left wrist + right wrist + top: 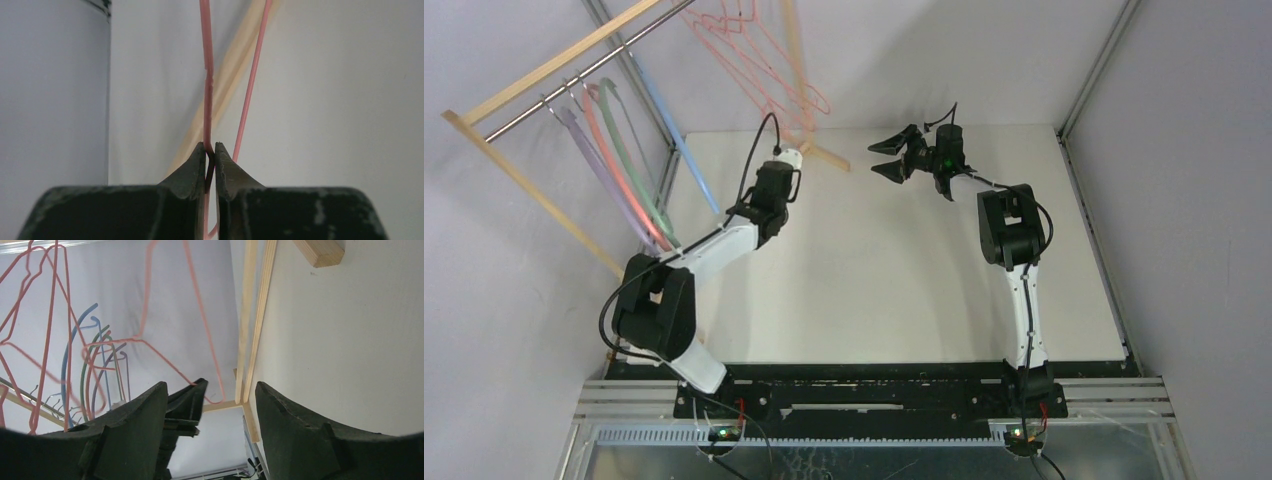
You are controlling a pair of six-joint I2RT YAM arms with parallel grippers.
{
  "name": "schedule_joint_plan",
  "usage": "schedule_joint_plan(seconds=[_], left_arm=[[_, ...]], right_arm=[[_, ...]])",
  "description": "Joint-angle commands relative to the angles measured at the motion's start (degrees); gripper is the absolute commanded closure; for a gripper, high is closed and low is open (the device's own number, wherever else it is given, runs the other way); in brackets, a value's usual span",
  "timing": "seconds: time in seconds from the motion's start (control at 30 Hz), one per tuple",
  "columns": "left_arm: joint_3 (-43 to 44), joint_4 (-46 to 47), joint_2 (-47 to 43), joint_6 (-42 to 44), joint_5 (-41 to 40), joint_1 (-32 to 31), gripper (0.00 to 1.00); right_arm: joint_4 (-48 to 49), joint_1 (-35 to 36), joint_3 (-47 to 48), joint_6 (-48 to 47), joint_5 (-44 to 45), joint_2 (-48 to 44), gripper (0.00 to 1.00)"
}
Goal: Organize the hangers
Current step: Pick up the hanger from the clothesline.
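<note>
Thin pink-red wire triangular hangers (764, 60) are hung from the metal rod (554, 95) of a light wooden rack frame (534, 190), above the far edge of the white table (874, 280), towards its far-left corner. One wire near a lower corner of these hangers is pinched between the left fingers (192, 170), which are pressed together on it. Thicker curved hangers in lilac, pink, green and blue (624, 180) are hung further along the rod, over the table's left edge. The right fingers (290, 425) are held spread and empty above the far edge, pointed towards the wire hangers.
</note>
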Motion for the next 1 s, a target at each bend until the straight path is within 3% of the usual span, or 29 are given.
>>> schedule_joint_plan(seconds=[0.0, 0.3, 0.7, 0.97], left_arm=[[6.3, 1.5, -3.9, 1.8, -3.1, 0.3, 1.0], [9.4, -1.5, -3.3, 2.4, 0.5, 0.2, 1.0], [14.6, -4.7, -3.2, 5.2, -0.6, -0.9, 1.0], [16.1, -9.6, -2.2, 7.1, 4.8, -1.0, 1.0]], right_arm=[[3.5, -0.1, 1.0, 0.6, -0.8, -0.4, 0.27], [3.9, -0.2, 0.7, 1.1, -0.6, -0.7, 0.27], [3.8, -0.3, 0.7, 1.3, -0.6, -0.6, 0.27], [3.1, -0.3, 0.5, 1.0, -0.5, -1.0, 0.27]])
